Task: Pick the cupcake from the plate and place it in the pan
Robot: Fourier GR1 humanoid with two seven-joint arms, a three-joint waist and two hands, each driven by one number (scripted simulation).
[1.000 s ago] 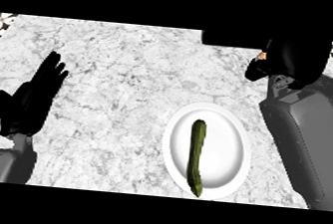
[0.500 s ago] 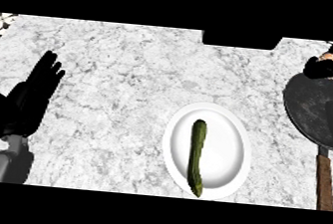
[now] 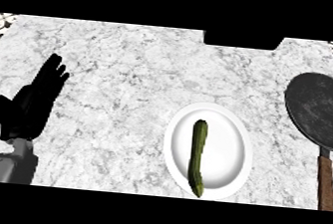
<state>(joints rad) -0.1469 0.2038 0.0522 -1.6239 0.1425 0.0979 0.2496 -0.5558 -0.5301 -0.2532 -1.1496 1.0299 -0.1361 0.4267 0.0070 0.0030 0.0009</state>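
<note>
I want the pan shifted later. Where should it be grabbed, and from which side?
By its brown handle, the long narrow part that sticks out from the round pan toward the robot. Come from the near right side, probably with fingers wrapping across the handle.

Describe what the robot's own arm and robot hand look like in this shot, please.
Only the left robot hand shows clearly, at the view's left: matte black all over, with slim fingers and a thumb. Below it comes a grey forearm, smooth and rounded, carrying a small dark round marking near the lower edge. No cables show. Only a small part of the right robot hand can be made out, at the right edge.
</note>
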